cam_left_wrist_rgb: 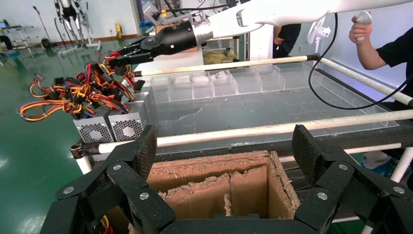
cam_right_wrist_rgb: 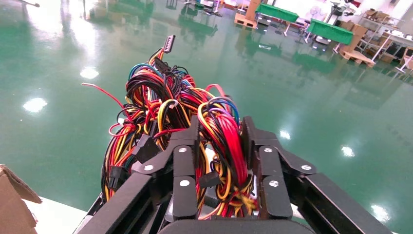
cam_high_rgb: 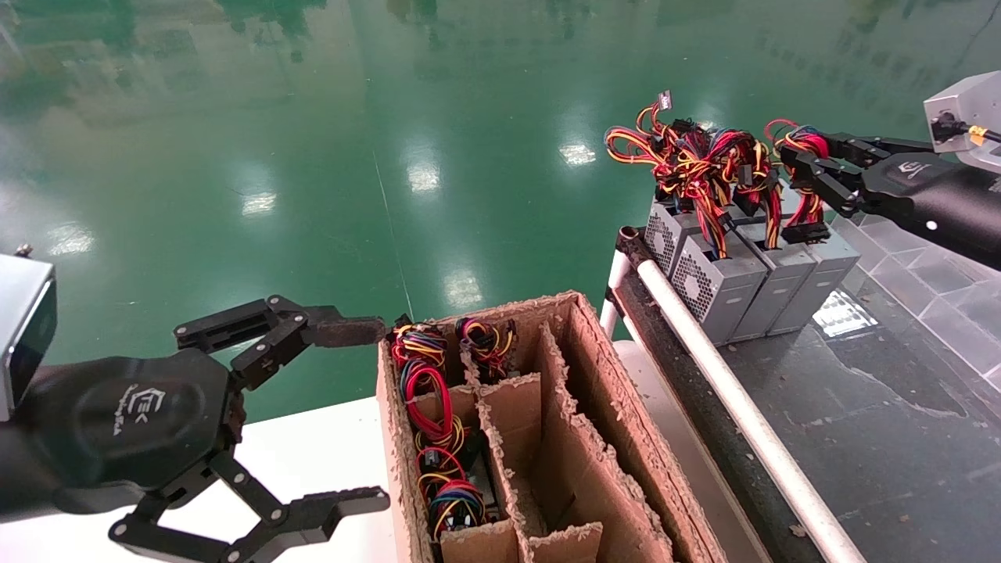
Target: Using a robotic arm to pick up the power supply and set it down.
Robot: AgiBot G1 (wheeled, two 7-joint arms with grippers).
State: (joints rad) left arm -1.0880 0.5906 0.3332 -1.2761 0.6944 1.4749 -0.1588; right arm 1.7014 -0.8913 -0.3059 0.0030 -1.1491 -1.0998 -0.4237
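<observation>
Several grey power supplies stand in a group on the dark table (cam_high_rgb: 860,407). The rightmost power supply (cam_high_rgb: 830,270) has its red, yellow and black wire bundle (cam_right_wrist_rgb: 225,146) pinched between the fingers of my right gripper (cam_high_rgb: 805,173), which reaches in from the right. In the right wrist view the right gripper (cam_right_wrist_rgb: 221,141) is shut on those wires, and the box below is mostly hidden. The box looks level with its neighbours (cam_high_rgb: 719,288). My left gripper (cam_high_rgb: 364,414) hangs open and empty beside the brown carton (cam_high_rgb: 594,375).
The carton has dividers, and its left cells hold more wired units (cam_high_rgb: 434,414). A white rail (cam_high_rgb: 735,407) edges the dark table. Clear plastic bins (cam_high_rgb: 923,266) lie behind the group. A person (cam_left_wrist_rgb: 380,44) stands past the table. A white surface (cam_high_rgb: 313,446) lies under the left arm.
</observation>
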